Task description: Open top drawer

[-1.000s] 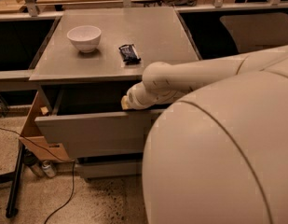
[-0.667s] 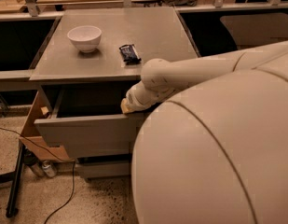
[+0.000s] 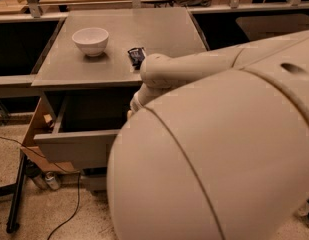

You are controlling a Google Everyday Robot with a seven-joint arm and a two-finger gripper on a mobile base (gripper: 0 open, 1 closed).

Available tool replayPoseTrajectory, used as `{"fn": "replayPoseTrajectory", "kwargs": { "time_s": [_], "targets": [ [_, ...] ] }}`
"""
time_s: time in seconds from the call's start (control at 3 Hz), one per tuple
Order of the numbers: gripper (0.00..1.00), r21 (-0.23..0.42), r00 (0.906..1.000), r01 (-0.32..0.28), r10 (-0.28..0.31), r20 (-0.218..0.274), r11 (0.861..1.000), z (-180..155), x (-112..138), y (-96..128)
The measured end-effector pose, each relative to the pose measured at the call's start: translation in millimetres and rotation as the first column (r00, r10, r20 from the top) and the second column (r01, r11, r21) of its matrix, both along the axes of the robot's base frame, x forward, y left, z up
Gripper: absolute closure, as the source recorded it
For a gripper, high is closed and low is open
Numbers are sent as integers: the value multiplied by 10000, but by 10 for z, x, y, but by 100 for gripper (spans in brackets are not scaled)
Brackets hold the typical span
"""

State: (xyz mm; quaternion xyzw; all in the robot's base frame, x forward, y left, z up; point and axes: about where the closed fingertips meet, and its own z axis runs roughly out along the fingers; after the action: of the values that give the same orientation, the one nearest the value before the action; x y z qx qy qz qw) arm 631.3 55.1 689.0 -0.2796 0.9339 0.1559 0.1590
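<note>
Surface: the grey desk (image 3: 159, 31) carries a white bowl (image 3: 90, 40) toward its left rear and a dark packet (image 3: 136, 57) near its front edge, the two apart. Behind it runs a wooden bench with clutter. The floor is speckled, with a black cable (image 3: 69, 209), a black stand leg (image 3: 16, 196) and a can (image 3: 53, 180) at lower left, and cardboard (image 3: 36, 129) leaning against the desk's left side.

The top drawer (image 3: 74, 148) stands pulled out below the desk edge, its dark interior exposed.

My arm (image 3: 194, 66) reaches across the desk front and bends down. The tool (image 3: 132, 108) is at the drawer's opening, just behind the front panel, largely hidden by the robot's shell (image 3: 219, 164). I cannot tell whether it is released or clenched.

Change since a second ago: the drawer front sits slightly further out, and the shell covers more of the view. Bowl and packet are unmoved.

Clearance: the drawer's left end is close to the cardboard. Its right end is hidden behind the shell. Open floor lies in front at left.
</note>
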Motion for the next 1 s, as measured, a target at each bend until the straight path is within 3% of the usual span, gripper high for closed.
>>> {"fn": "replayPoseTrajectory", "kwargs": {
  "time_s": [0.67,1.0],
  "targets": [
    [100,-1364,9889,-1188,1048,-1058,9835,-77,-199,30],
    [100,-1419,9877,-1255,1102,-1113,9819,-82,-212,31]
  ]
}}
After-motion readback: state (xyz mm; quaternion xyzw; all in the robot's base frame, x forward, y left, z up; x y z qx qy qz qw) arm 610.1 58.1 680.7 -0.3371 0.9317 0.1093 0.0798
